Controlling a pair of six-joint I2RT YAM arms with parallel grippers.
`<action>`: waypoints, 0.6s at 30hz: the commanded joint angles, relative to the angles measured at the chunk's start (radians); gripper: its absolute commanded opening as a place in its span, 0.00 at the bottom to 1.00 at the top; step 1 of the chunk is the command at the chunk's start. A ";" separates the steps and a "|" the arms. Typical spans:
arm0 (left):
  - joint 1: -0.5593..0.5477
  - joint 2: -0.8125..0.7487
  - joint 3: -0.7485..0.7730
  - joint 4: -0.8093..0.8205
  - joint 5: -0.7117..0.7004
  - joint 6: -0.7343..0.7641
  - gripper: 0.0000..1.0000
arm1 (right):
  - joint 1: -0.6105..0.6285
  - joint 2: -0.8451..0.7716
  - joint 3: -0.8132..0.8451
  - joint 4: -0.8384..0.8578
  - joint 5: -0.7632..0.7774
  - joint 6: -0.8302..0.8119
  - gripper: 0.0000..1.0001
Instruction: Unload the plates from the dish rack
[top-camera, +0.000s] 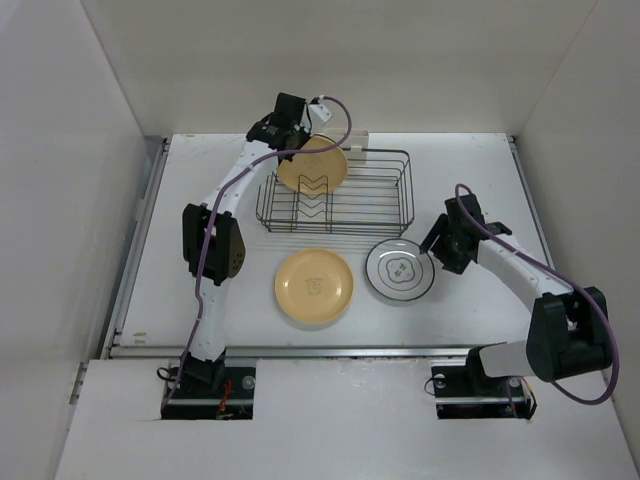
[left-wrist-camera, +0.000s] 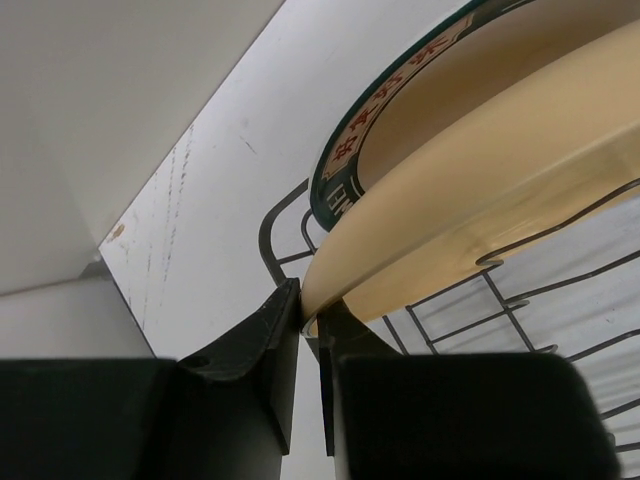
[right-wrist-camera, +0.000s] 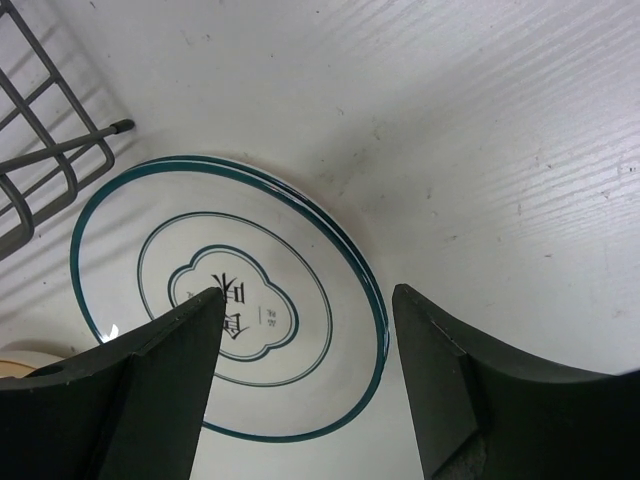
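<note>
The dark wire dish rack (top-camera: 380, 195) stands at the back of the table. A yellow-orange plate (top-camera: 312, 165) leans upright in its left end. My left gripper (top-camera: 292, 135) is shut on that plate's rim (left-wrist-camera: 420, 190), one finger on each face, at the pinch point (left-wrist-camera: 308, 312). Just behind it stands a plate with a dark patterned rim (left-wrist-camera: 385, 95). A second yellow-orange plate (top-camera: 314, 286) and a white plate with a dark rim (top-camera: 400, 271) lie flat in front of the rack. My right gripper (top-camera: 441, 247) hangs open over the white plate's (right-wrist-camera: 150, 230) right edge, holding nothing (right-wrist-camera: 308, 296).
White walls close in on the left, back and right of the table. A small white holder (top-camera: 356, 143) clips to the rack's far side. One rack corner (right-wrist-camera: 50, 170) shows in the right wrist view. A metal rail (top-camera: 330, 351) runs along the near edge.
</note>
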 joint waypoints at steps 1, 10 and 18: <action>-0.002 -0.102 0.025 0.070 -0.054 -0.036 0.00 | 0.018 -0.014 0.026 -0.010 0.026 -0.018 0.74; -0.002 -0.154 0.107 0.051 -0.119 -0.131 0.00 | 0.018 -0.034 0.055 -0.021 0.026 -0.036 0.74; 0.007 -0.206 0.127 0.021 -0.110 -0.116 0.00 | 0.018 -0.043 0.037 -0.021 0.036 -0.046 0.74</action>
